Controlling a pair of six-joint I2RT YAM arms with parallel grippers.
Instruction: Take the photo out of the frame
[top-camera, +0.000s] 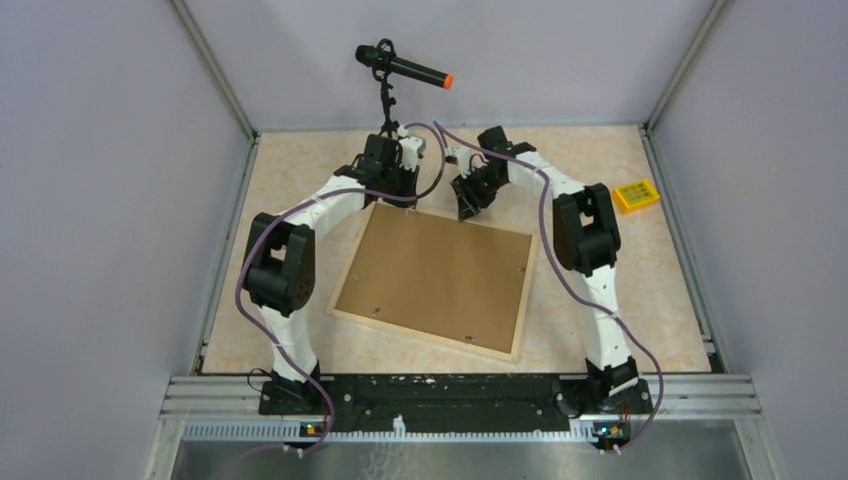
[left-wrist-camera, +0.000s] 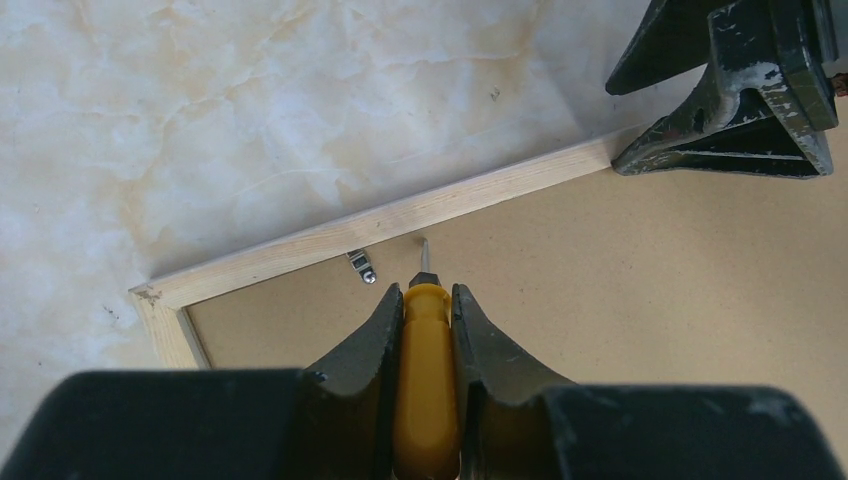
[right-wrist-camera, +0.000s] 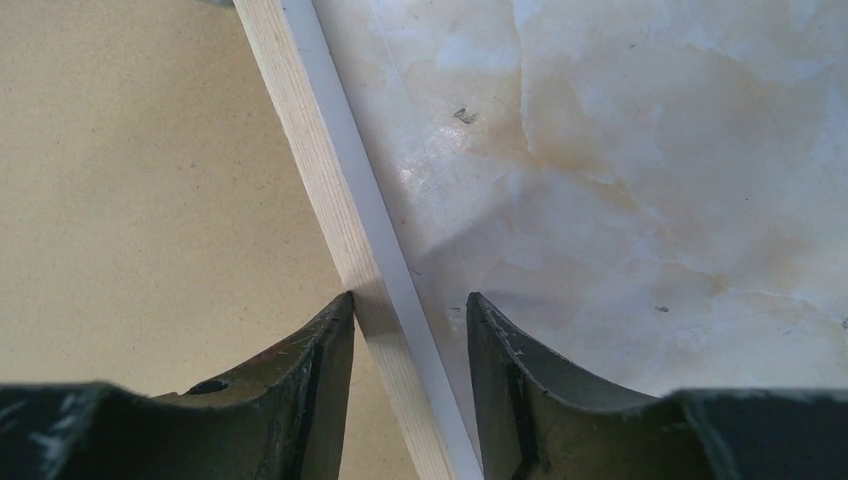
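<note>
The frame (top-camera: 435, 275) lies face down on the table, its brown hardboard back up. The photo is hidden under it. My left gripper (left-wrist-camera: 427, 290) is shut on a yellow-handled screwdriver (left-wrist-camera: 428, 380). The tool's metal tip points at the far wood rail (left-wrist-camera: 400, 222), beside a small metal tab (left-wrist-camera: 361, 266) near the far left corner. My right gripper (right-wrist-camera: 410, 297) is open and straddles the frame's far rail (right-wrist-camera: 310, 150). Its left finger is over the back board, its right finger over the table. In the top view both grippers, left (top-camera: 392, 190) and right (top-camera: 468, 208), sit at the frame's far edge.
A yellow block (top-camera: 635, 195) lies at the far right of the marble table (top-camera: 600, 300). A microphone on a stand (top-camera: 403, 68) rises behind the arms. Enclosure walls close in the table on three sides. The right gripper's fingers (left-wrist-camera: 740, 110) show in the left wrist view.
</note>
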